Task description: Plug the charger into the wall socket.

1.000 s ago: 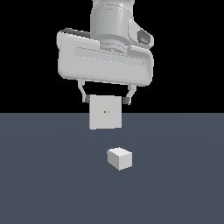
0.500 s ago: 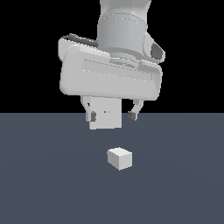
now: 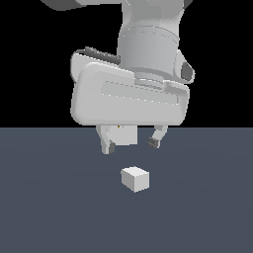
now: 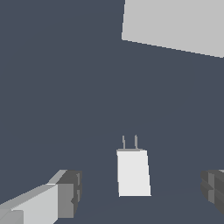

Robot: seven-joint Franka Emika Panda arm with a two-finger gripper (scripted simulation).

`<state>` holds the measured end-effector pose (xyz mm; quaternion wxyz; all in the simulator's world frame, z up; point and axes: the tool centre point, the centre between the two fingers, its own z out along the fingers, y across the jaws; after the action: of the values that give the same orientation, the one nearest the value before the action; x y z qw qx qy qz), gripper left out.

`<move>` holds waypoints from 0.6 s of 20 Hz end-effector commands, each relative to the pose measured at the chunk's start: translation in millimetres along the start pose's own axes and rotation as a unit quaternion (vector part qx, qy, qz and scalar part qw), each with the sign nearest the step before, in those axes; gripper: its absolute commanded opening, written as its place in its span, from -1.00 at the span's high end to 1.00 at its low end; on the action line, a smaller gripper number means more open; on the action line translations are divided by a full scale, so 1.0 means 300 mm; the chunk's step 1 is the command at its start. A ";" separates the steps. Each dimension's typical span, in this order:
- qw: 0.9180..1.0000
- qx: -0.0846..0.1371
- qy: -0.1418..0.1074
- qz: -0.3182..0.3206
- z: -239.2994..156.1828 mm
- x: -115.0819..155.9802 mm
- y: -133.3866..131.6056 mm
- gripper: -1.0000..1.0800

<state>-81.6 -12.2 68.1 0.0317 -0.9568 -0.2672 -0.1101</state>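
The charger (image 3: 135,178) is a small white-grey cube lying on the dark floor. In the wrist view it (image 4: 133,173) shows two thin prongs pointing toward the wall socket (image 4: 175,24), a flat pale plate farther off. In the exterior view the wall socket (image 3: 126,134) stands upright behind my hand, mostly hidden, with a yellowish dot just showing. My gripper (image 3: 131,145) is open and empty, hanging just above the charger, one finger on each side of it. Both fingertips (image 4: 70,193) appear in the wrist view with the charger between them.
The dark grey floor (image 3: 49,207) stretches around the charger. The large white hand body (image 3: 128,99) fills the upper middle of the exterior view and blocks most of the socket.
My hand has come down and toward the camera, now covering most of the socket plate. The fingers have lowered closer to the charger. The charger has not moved.
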 end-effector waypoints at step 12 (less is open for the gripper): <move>1.000 0.002 0.003 -0.010 0.037 -0.020 0.003 -0.92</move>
<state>-83.5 -14.6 59.0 0.0328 -0.9536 -0.2769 -0.1132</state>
